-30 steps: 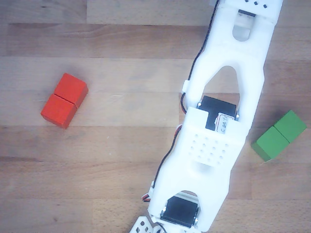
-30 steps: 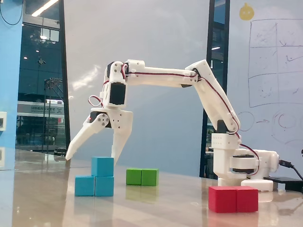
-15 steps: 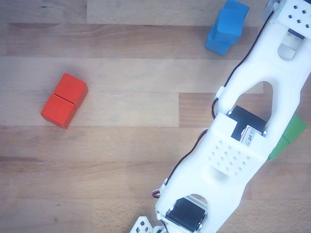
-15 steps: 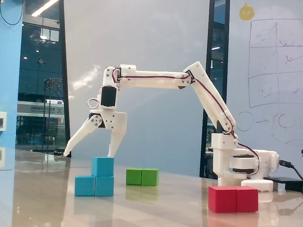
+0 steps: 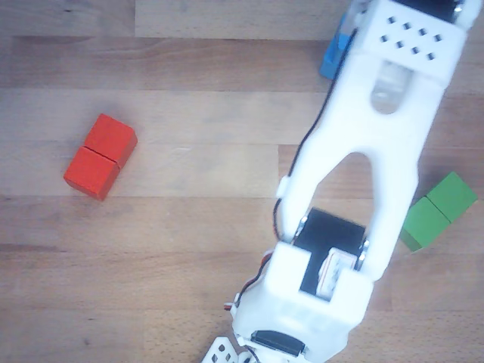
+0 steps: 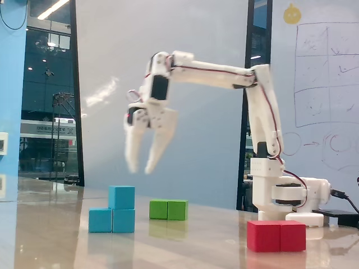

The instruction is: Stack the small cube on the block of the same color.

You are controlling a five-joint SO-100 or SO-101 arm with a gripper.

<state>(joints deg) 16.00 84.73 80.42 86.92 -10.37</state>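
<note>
In the fixed view the small light-blue cube (image 6: 121,197) rests on top of the right half of the light-blue oblong block (image 6: 111,220) on the table. My gripper (image 6: 141,168) hangs open and empty a little above and to the right of the cube, not touching it, and looks slightly blurred. In the other view, from above, only a blue sliver of the stack (image 5: 333,54) shows beside the white arm (image 5: 370,174), which covers the rest. The fingertips are out of that view.
A red oblong block (image 5: 100,156) lies at the left in the other view, and near the front right in the fixed view (image 6: 276,235). A green oblong block (image 5: 439,210) lies right of the arm, behind the blue stack in the fixed view (image 6: 168,209). The arm's base (image 6: 280,196) stands at the right.
</note>
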